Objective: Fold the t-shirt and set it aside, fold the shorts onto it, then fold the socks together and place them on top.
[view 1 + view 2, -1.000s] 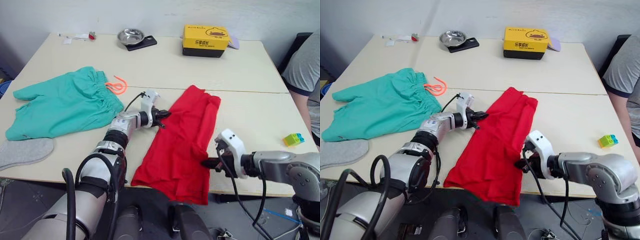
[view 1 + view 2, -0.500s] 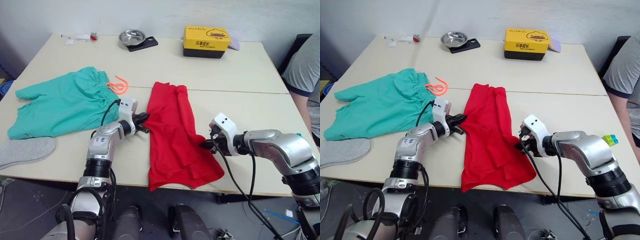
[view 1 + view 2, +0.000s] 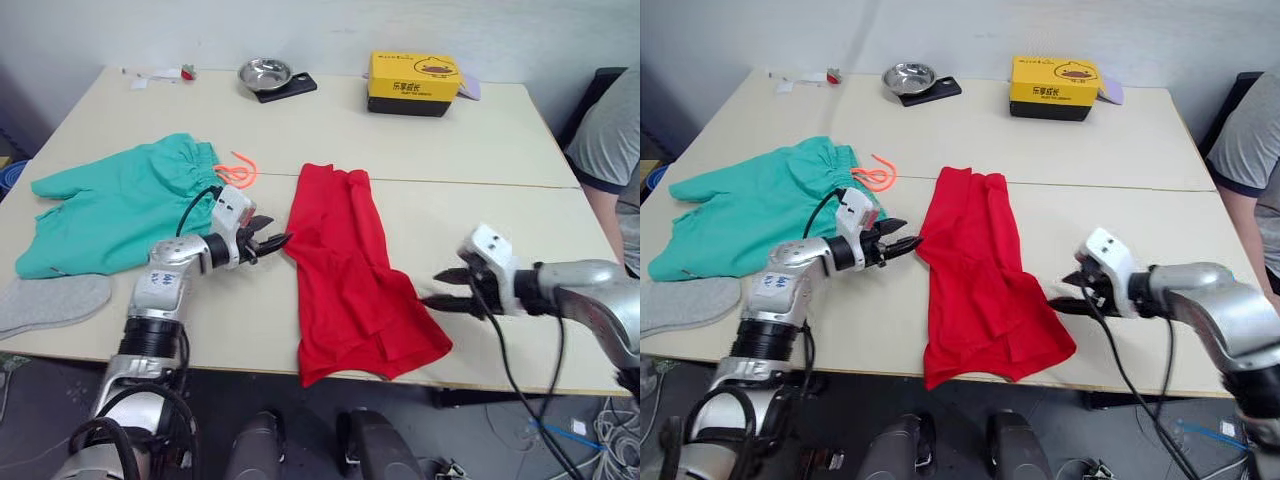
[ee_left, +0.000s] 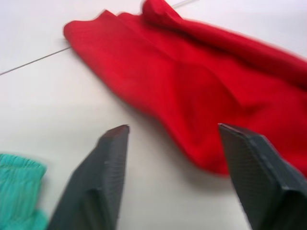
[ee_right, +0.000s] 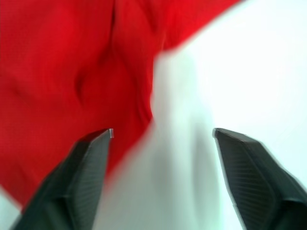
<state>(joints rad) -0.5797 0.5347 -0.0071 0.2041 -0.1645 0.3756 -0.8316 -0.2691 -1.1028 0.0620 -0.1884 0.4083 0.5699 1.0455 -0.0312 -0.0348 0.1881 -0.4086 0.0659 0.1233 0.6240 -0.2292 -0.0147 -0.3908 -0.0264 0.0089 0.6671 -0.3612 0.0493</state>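
Sock (image 3: 50,303): light grey, flat at the table's near left edge, well to the left of the left gripper and just beside the shorts' lower hem.
Shorts (image 3: 125,205): teal-green, spread flat to the left of the left gripper and behind it; the orange drawstring (image 3: 236,170) curls on the table just beyond the waistband.
Left gripper (image 3: 270,242): low over the table, fingers apart and holding nothing — their tips point at the t-shirt's left edge, just short of it.
T-shirt (image 3: 350,270): bright red, folded into a long rumpled strip lying between the two grippers; its near end spreads wider toward the table's front edge.
Right gripper (image 3: 443,289): fingers spread wide, empty, just to the right of the t-shirt's near corner and apart from the cloth.
Steel bowl (image 3: 263,72): on a dark pad at the far edge of the table, well beyond the left gripper.
Yellow box (image 3: 414,81): far side too, well beyond the right gripper.
Person's sleeve (image 3: 608,135): grey, at the right edge — past the right gripper.
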